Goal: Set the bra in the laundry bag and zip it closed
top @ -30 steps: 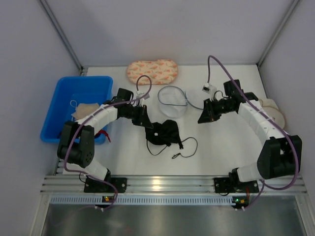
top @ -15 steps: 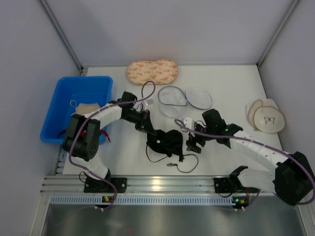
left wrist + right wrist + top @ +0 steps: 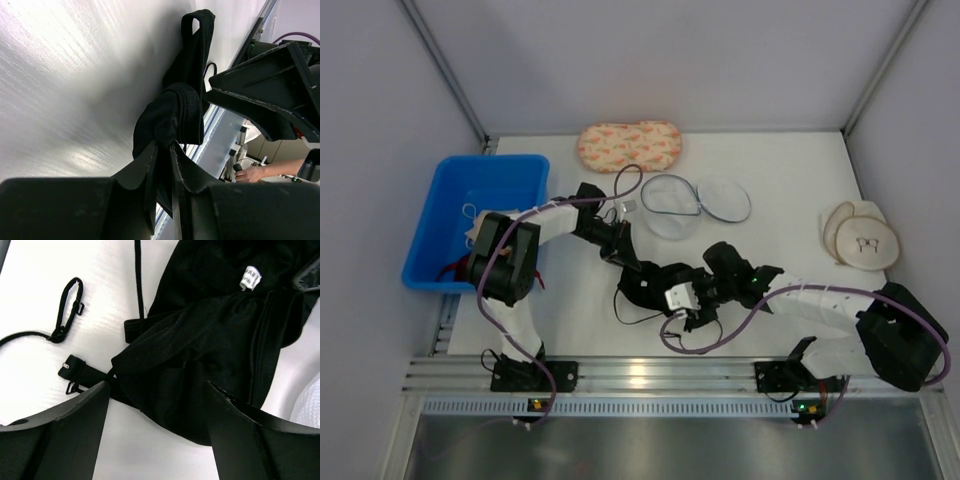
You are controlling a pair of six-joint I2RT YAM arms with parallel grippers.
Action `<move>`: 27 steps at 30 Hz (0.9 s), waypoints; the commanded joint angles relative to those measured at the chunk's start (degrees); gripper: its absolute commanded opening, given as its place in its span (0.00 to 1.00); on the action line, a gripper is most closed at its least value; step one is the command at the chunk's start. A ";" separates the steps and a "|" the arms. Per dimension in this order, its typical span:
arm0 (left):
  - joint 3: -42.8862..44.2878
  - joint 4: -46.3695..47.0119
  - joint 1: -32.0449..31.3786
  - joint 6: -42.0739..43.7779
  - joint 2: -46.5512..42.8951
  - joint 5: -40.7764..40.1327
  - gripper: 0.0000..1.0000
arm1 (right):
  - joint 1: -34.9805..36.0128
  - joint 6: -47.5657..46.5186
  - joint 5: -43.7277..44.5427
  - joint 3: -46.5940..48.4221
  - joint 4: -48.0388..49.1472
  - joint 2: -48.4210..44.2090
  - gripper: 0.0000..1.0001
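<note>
The black bra (image 3: 658, 283) lies bunched on the white table, its thin straps (image 3: 700, 340) trailing toward the front edge. My left gripper (image 3: 638, 272) is shut on a fold of the bra (image 3: 175, 115) at its left side; black fabric fills the narrow gap of the gripper (image 3: 162, 146). My right gripper (image 3: 692, 296) is open at the bra's right side, its fingers spread wide over the black cloth (image 3: 215, 335) in the wrist view (image 3: 157, 405). The round mesh laundry bag (image 3: 673, 207) lies open behind, its lid (image 3: 725, 198) flipped right.
A blue bin (image 3: 470, 200) holding a beige cloth (image 3: 483, 224) stands at the left. A peach patterned pouch (image 3: 630, 146) lies at the back, and a round beige pouch (image 3: 861, 237) at the right edge. The aluminium rail (image 3: 640, 375) runs along the front.
My right arm swung from beside the bag down to the bra and its jaws opened. My left gripper dragged the bra a little right and nearer.
</note>
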 commanded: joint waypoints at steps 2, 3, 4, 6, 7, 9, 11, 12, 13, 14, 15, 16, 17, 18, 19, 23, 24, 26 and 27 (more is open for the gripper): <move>3.71 -2.53 0.09 3.55 1.15 0.73 0.23 | 1.73 -7.77 -0.89 2.82 -1.32 2.52 0.74; 3.97 -2.62 0.09 3.64 1.06 0.55 0.24 | 2.08 -8.12 -0.19 3.34 -1.32 3.92 0.73; 4.15 -2.62 0.09 3.64 1.15 0.55 0.27 | 2.00 -8.47 0.51 3.43 -1.05 4.63 0.71; 4.15 -2.88 0.09 3.91 0.80 0.11 0.31 | 2.00 -8.91 2.88 3.70 0.53 6.56 0.59; 4.33 -3.32 0.09 4.17 0.71 -0.06 0.34 | 1.99 -9.17 3.59 3.96 0.36 7.18 0.54; 4.41 -4.81 0.09 5.31 0.27 -0.50 0.37 | 2.08 -8.39 4.91 5.10 0.18 8.67 0.33; 4.15 -5.60 0.09 6.10 -1.22 -1.29 0.40 | 2.08 -5.59 5.53 6.24 0.09 8.94 0.10; 3.98 -5.87 0.18 6.19 -1.83 -1.73 0.41 | 2.00 -4.09 5.36 6.68 -0.61 8.60 0.03; 3.89 -6.13 0.52 6.19 -3.32 -2.61 0.42 | 1.99 -2.43 4.31 7.29 -1.31 7.81 0.00; 3.80 -6.92 0.61 8.11 -4.20 -3.48 0.43 | 1.99 1.16 3.34 8.87 -2.71 5.89 0.00; 3.71 -7.28 0.79 8.74 -5.17 -4.36 0.44 | 1.99 3.19 2.29 9.93 -5.59 4.82 0.00; 3.54 -7.37 1.31 9.61 -7.18 -6.37 0.46 | 1.99 5.39 -0.42 11.07 -7.28 3.51 0.00; 3.19 -7.45 1.67 9.97 -8.24 -7.44 0.50 | 1.91 10.20 -1.75 13.34 -8.60 0.97 0.00; 2.66 -7.37 2.02 10.49 -9.30 -8.41 0.52 | 1.73 12.68 -3.24 14.50 -10.09 -0.01 0.00; 2.48 -7.37 2.37 11.20 -11.22 -11.37 0.53 | 1.64 15.14 -4.48 15.64 -12.98 -1.15 0.00; 2.22 -7.37 2.46 15.14 -13.70 -18.41 0.63 | 0.68 28.22 -12.12 20.12 -18.71 -5.02 0.00; 2.39 -7.37 2.37 15.77 -13.97 -19.57 0.63 | 0.07 30.35 -13.18 20.48 -19.07 -5.55 0.00; 2.57 -7.37 2.46 17.17 -14.49 -20.98 0.64 | -1.34 36.59 -16.78 20.57 -19.68 -6.43 0.00; 2.48 -7.37 2.37 17.61 -15.10 -20.98 0.64 | -3.52 38.70 -18.10 20.40 -19.60 -6.35 0.00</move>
